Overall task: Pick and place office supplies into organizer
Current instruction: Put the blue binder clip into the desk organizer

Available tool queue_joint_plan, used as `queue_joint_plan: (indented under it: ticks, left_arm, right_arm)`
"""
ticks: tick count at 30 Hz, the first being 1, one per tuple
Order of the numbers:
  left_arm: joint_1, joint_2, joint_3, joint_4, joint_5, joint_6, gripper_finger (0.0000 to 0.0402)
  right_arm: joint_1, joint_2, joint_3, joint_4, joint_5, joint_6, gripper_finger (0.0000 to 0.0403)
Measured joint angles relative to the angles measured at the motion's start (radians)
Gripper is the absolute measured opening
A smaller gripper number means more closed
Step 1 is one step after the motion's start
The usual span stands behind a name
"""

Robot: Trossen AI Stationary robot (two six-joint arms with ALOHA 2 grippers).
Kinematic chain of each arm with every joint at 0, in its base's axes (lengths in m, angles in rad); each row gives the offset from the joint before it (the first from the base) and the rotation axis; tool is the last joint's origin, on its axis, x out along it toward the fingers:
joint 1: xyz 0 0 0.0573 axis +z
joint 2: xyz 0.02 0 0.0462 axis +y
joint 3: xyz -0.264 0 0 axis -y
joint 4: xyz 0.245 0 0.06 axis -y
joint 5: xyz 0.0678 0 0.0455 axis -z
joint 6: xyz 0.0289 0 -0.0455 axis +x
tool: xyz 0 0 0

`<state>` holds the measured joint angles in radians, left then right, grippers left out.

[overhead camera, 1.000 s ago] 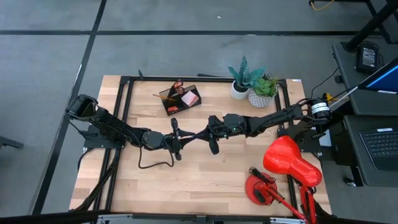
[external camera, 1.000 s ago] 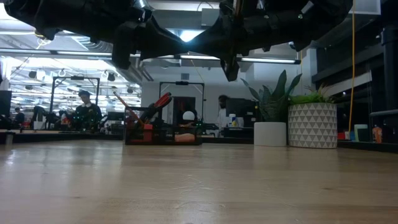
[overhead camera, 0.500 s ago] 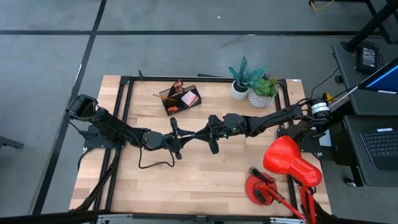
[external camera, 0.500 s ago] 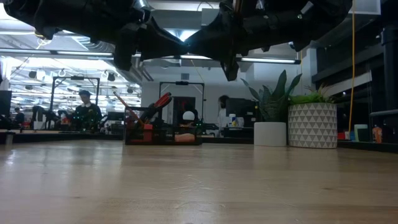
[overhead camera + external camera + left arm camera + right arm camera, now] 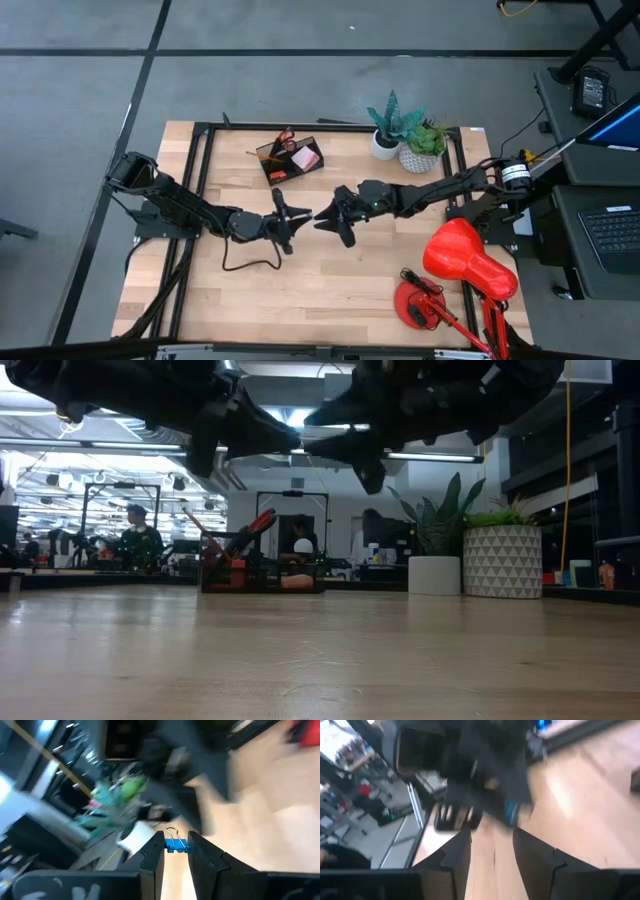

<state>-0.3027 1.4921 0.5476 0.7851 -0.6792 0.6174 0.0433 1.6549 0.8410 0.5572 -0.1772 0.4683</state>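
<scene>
Hovering above the middle of the pale wooden desk [image 5: 300,290], the two dark arms meet tip to tip. The left tool [image 5: 176,851] is clamped on a small blue binder clip with silver wire handles [image 5: 175,844], which sits pinched between its two dark fingers [image 5: 153,854] in the left wrist view. In the high view the left tool [image 5: 293,217] points toward the right arm, and the right tool [image 5: 327,215] faces it from just beside, its two fingers spread apart with nothing between them. The right wrist view shows the right tool's [image 5: 491,851] fingers standing well apart, and beyond them the left arm's dark end with a spot of blue on it. In the low view both arms hang as dark shapes well above the desk top.

The small dark smoky-translucent rectangular organizer [image 5: 290,160] lies toward the far edge of the desk, apart from both tools, nearer the left one. It holds red-handled scissors [image 5: 252,526] standing tilted, an orange pencil [image 5: 200,522] leaning, and a pink sticky-note pad [image 5: 305,158].

Two white pots with green plants [image 5: 405,135] stand at the far right of the desk, and a red desk lamp [image 5: 462,262] stands at the near right corner.
</scene>
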Motion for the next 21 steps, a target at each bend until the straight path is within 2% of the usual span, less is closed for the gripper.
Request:
queue_joint_plan:
  ticks: [6, 14, 17, 21]
  left_arm:
    - [-0.014, -0.016, 0.0, -0.004, -0.101, 0.02, 0.0066]
    - [-0.01, -0.058, 0.0, -0.038, -0.116, 0.012, 0.0066]
    - [0.009, -0.077, 0.0, -0.092, -0.117, -0.043, 0.0066]
    - [0.041, -0.112, 0.0, -0.191, -0.116, -0.132, 0.0066]
  right_arm:
    - [-0.033, -0.002, -0.001, -0.114, -0.008, -0.003, 0.0149]
    - [-0.045, -0.002, -0.001, -0.178, -0.004, -0.034, 0.0143]
    - [-0.045, -0.002, -0.001, -0.205, 0.0, -0.079, 0.0114]
    - [-0.045, -0.002, -0.001, -0.221, 0.0, -0.119, 0.0042]
